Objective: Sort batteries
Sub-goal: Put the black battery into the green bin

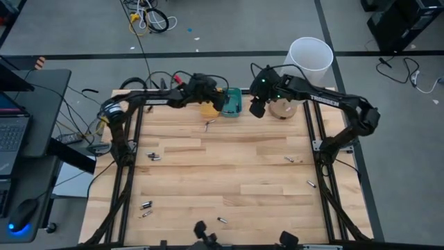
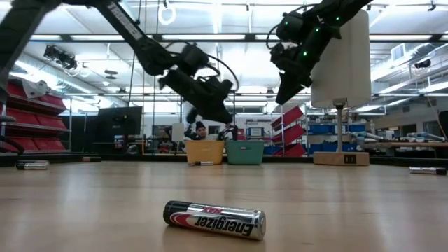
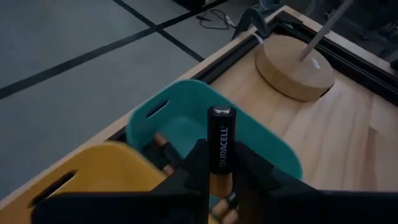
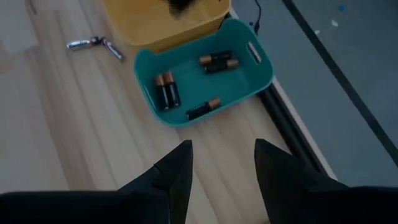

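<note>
High view shows you the wooden surface, then the yellow tray and teal tray at its far edge; your left gripper pinches a Duracell battery above them, right gripper spread, empty; loose batteries scattered

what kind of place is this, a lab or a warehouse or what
Probably a robotics lab or workshop: red storage shelves and overhead strip lights behind the wooden table, and a laptop beside it.

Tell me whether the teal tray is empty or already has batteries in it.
Not empty. The right wrist view shows the teal tray holding five black-and-copper batteries: two pairs lying side by side and one single.
</note>
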